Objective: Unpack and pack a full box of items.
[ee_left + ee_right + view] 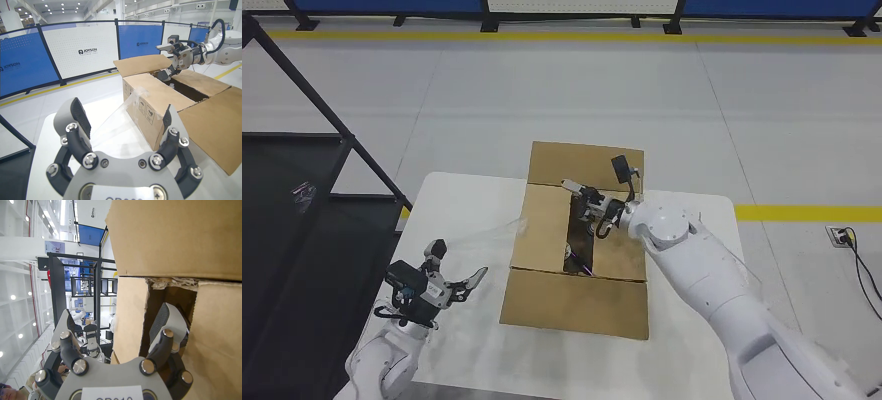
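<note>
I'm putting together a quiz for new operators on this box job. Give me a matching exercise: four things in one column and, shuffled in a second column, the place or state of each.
Things
1. left claw
2. right claw
3. cardboard box
4. clear tape strip

Places or states
A. trails from the box's side toward the table
B. open, one finger down in the box's gap
C. open, over the table beside the box
D. on the table, top flaps parted

Pairs: 1-C, 2-B, 3-D, 4-A
</note>
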